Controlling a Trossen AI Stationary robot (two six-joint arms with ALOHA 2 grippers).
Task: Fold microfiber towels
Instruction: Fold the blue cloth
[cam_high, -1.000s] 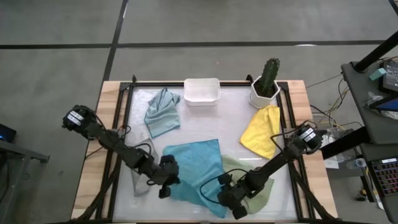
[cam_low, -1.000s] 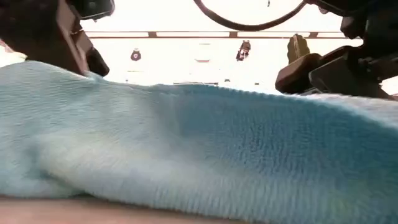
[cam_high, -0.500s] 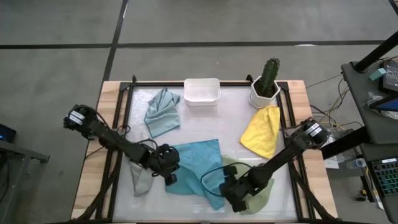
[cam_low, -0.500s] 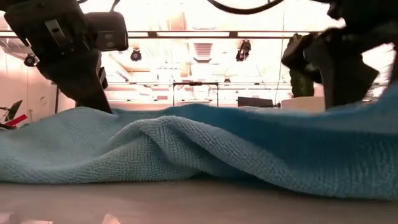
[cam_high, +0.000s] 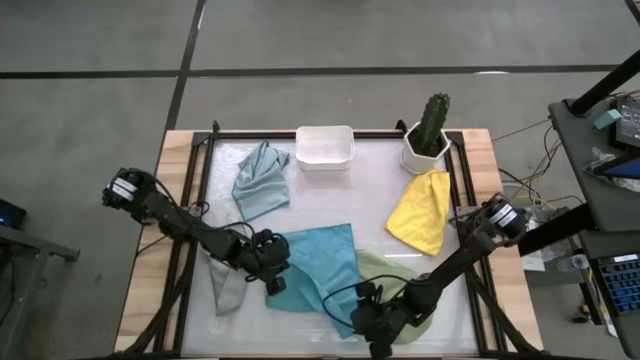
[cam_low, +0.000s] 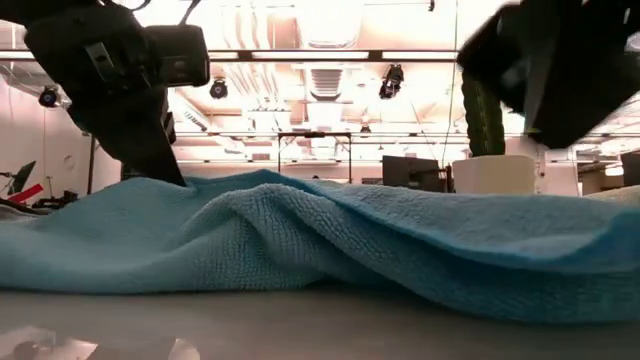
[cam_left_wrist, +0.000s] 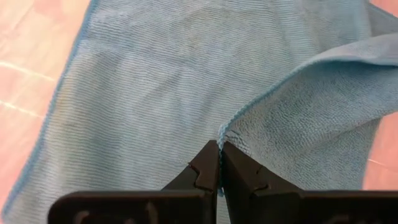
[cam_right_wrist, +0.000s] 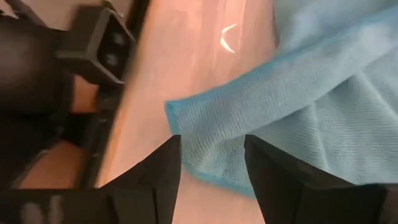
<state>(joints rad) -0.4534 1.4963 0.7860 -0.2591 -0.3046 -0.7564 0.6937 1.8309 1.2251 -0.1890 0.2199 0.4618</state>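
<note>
A bright blue towel (cam_high: 318, 265) lies rumpled in the table's middle, one flap folded over itself (cam_left_wrist: 311, 106). My left gripper (cam_high: 276, 284) is shut on its near left edge. My right gripper (cam_high: 358, 318) hovers open over the towel's near right corner (cam_right_wrist: 186, 124), a finger on either side, touching nothing. A sage green towel (cam_high: 405, 290) lies under the right arm. A grey one (cam_high: 228, 290) lies by the left arm. A pale blue-grey towel (cam_high: 262, 182) and a yellow one (cam_high: 422, 210) lie farther back. My left gripper pinches the blue towel's hemmed edge (cam_left_wrist: 226, 129) between its two shut fingers, at the end of the folded-over flap. The fingers slant down from the table's left side. The edge rises a little to the fingers (cam_low: 165, 165); the rest of the towel lies slack on the table.
A white tub (cam_high: 324, 146) stands at the far middle. A cactus in a white pot (cam_high: 428, 135) stands at the far right, with the yellow towel's far corner just in front of the pot. A black frame (cam_high: 195, 200) runs along the table's sides.
My right gripper has risen from the towel's near right part. My left gripper has carried the towel's near left edge toward the far side. The towel's near edge, raised before the low camera a second ago, has sunk into a low rumpled fold.
</note>
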